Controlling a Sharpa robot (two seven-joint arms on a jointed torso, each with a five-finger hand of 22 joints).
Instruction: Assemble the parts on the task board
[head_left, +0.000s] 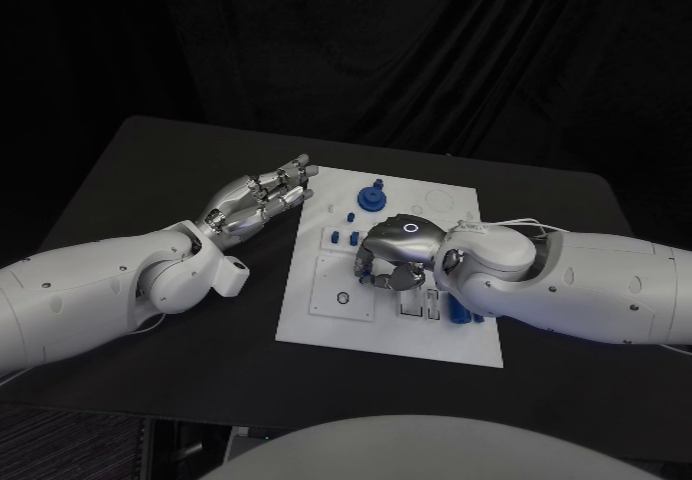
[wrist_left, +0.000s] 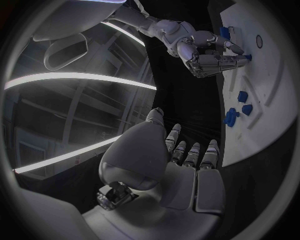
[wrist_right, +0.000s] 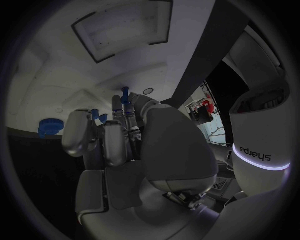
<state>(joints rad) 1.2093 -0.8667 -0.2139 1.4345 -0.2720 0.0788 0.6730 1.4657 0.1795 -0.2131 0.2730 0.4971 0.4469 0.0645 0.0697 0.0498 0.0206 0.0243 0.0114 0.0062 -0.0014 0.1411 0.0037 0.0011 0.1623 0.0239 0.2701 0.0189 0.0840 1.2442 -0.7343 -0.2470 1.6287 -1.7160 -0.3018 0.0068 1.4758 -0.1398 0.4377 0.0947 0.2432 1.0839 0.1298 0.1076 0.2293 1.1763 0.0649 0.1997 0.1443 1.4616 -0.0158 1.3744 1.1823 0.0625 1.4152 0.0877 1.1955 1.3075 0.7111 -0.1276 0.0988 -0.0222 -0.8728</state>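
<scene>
The white task board (head_left: 325, 325) lies in the middle of the black table. My right hand (head_left: 392, 255) hovers low over its centre, fingers curled down, and pinches a small blue peg (wrist_right: 125, 92) at its fingertips; the left wrist view shows the same peg (wrist_left: 248, 57) close to the board's surface. A blue round knob (head_left: 374, 197) stands at the board's far side, with small blue pieces (head_left: 342, 237) near it. More blue pieces (head_left: 459, 315) lie by my right forearm. My left hand (head_left: 260, 200) is open beside the board's left edge, fingers stretched out, holding nothing.
A small ring-shaped hole (head_left: 343, 298) sits on a raised square of the board near my right hand. The black table (head_left: 173, 160) has free room left of and behind the board. My right forearm (head_left: 577, 285) covers the board's right edge.
</scene>
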